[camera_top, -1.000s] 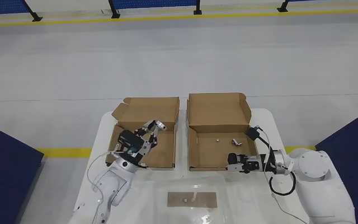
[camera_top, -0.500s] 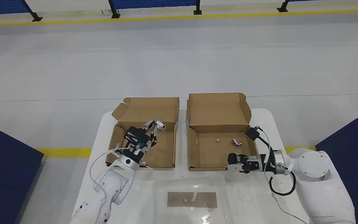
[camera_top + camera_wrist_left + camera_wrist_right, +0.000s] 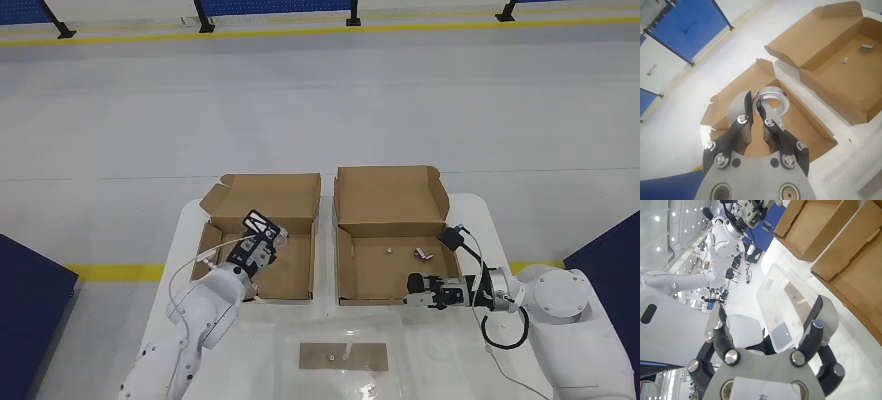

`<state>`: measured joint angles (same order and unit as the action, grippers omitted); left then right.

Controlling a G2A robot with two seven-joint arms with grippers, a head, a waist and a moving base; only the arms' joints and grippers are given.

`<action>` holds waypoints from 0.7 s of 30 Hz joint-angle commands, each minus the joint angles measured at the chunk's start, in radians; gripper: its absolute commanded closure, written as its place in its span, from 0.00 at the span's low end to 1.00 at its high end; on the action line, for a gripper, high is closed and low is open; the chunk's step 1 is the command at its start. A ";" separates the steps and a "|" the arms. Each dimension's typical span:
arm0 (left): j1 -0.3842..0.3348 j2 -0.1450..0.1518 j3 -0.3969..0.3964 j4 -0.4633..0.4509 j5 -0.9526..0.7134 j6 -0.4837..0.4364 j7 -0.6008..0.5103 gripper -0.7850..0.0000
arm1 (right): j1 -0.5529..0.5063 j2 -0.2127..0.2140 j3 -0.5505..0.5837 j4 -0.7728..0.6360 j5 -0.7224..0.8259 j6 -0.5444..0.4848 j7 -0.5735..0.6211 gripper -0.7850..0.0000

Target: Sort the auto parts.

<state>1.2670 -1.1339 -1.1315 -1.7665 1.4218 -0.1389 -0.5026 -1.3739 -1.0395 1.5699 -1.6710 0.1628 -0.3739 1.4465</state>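
The left gripper (image 3: 753,106) clenches its fingers on the wall of one metal collar ring (image 3: 785,105), one finger through its bore, above the left cardboard box (image 3: 802,123); the right gripper (image 3: 769,303) has its fingers spread, empty, near a clear plastic tray (image 3: 766,279) on the table (image 3: 848,344). Of two boxes, the right cardboard box (image 3: 838,81) holds two parts, which the left wrist view resolves as a bolt (image 3: 845,60) and a bracket (image 3: 867,47).

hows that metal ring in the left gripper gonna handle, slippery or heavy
The metal ring looks solid and stiff, probably heavy for its size. Smooth, and pinched by one wall in the left gripper, it may swivel or slip. Being round, it could roll if dropped.
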 commanded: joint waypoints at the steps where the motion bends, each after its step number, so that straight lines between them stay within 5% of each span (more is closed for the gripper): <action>1: -0.002 -0.001 -0.006 0.001 -0.025 0.009 -0.017 1.00 | 0.000 0.000 0.000 0.000 0.000 0.000 0.000 0.00; 10: -0.001 -0.002 -0.009 0.010 -0.033 0.011 -0.020 1.00 | 0.000 0.000 0.000 0.000 0.000 0.000 0.000 0.00; 15: -0.077 -0.017 0.012 0.049 -0.074 0.064 -0.266 1.00 | 0.000 0.000 0.000 0.000 0.000 0.000 0.000 0.00; 21: -0.188 -0.042 0.052 0.130 -0.166 0.113 -0.438 1.00 | 0.000 0.000 0.000 0.000 0.000 0.000 0.000 0.00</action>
<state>1.0959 -1.1724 -1.0858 -1.6508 1.2668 -0.0329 -0.9149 -1.3739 -1.0395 1.5699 -1.6710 0.1628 -0.3739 1.4465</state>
